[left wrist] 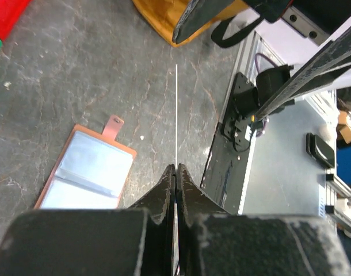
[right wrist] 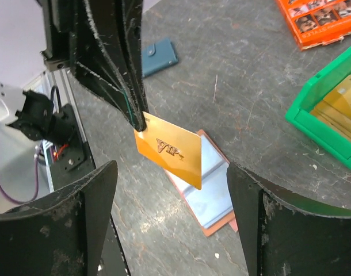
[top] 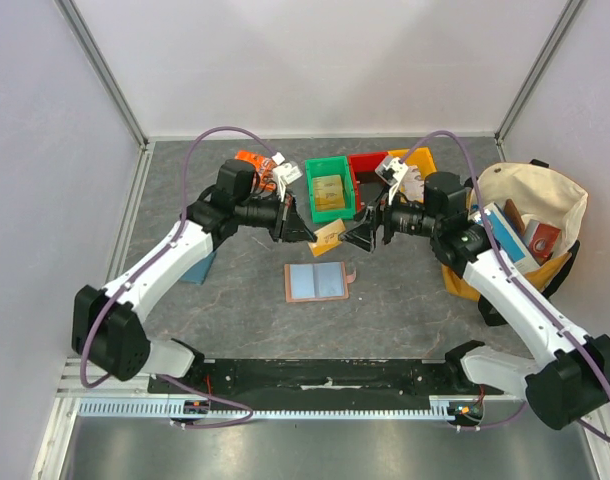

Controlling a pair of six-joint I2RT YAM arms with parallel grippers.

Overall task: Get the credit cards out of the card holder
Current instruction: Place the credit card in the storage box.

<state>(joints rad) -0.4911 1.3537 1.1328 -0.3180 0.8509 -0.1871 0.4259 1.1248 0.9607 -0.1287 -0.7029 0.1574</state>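
Note:
The card holder (top: pixel 316 282) lies open and flat on the table, tan outside with pale blue pockets (left wrist: pixel 86 172) (right wrist: pixel 213 198). Above it hangs a gold credit card (top: pixel 328 237) marked VIP (right wrist: pixel 170 150). My left gripper (top: pixel 307 230) is shut on one corner of it. In the left wrist view the card (left wrist: pixel 176 115) shows edge-on as a thin line running out from the closed fingertips of that gripper (left wrist: pixel 176 168). My right gripper (top: pixel 360 235) faces the card from the right, open (right wrist: pixel 171 169), its fingers standing apart from the card on either side.
A green bin (top: pixel 311 190) (right wrist: pixel 313 123) holding gold cards stands behind the grippers, with a red bin (top: pixel 367 170) and a yellow bin (top: pixel 417 160) beside it. An orange box (top: pixel 253 160) sits at the back left, a teal pouch (top: pixel 198 268) (right wrist: pixel 159 54) lies left, and a canvas bag (top: pixel 530 215) stands right.

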